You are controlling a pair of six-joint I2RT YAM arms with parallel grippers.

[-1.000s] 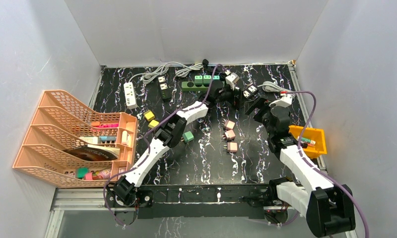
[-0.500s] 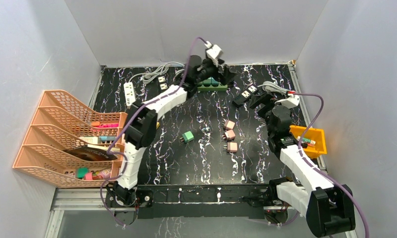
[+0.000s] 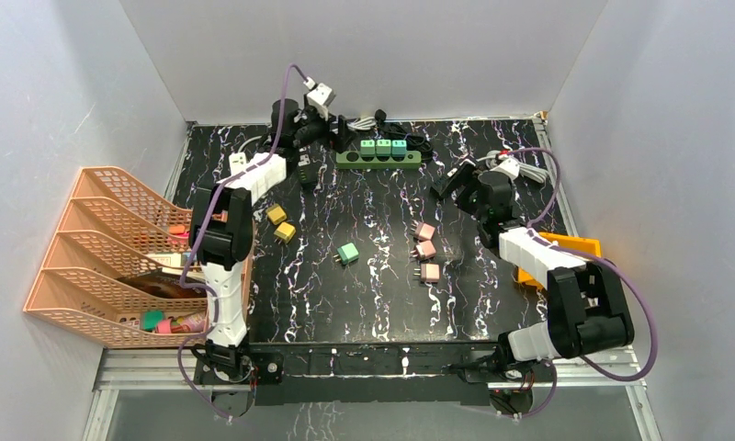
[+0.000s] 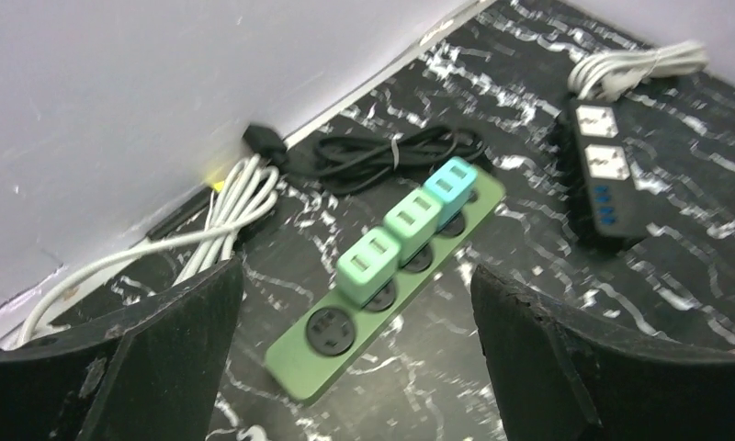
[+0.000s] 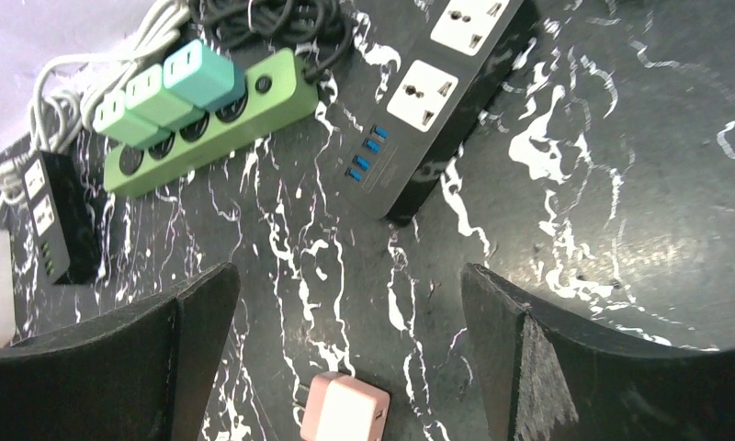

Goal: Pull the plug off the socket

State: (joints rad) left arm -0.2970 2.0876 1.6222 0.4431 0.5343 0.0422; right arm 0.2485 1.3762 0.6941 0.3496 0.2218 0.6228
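A green power strip (image 3: 378,158) lies at the back of the table with three plugs in it: two light green (image 3: 367,145) and one teal (image 3: 399,145). In the left wrist view the strip (image 4: 295,367) has an empty socket (image 4: 332,331) at its near end, then the light green plugs (image 4: 368,262) and the teal plug (image 4: 450,186). My left gripper (image 3: 341,129) (image 4: 353,280) is open and empty, hovering left of and above the strip. My right gripper (image 3: 456,179) (image 5: 350,276) is open and empty, to the strip's right; that view shows the strip (image 5: 272,96) at top left.
A black power strip (image 5: 437,101) lies under my right gripper, another (image 3: 301,161) and a white one (image 3: 240,170) at back left. Loose pink plugs (image 3: 425,249), a green plug (image 3: 348,253) and yellow plugs (image 3: 277,214) lie mid-table. A pink file rack (image 3: 116,257) stands left, an orange bin (image 3: 580,246) right.
My left arm has swung from the table's middle up and to the back left, past the green strip. My right gripper has come down slightly, still over the black strip.
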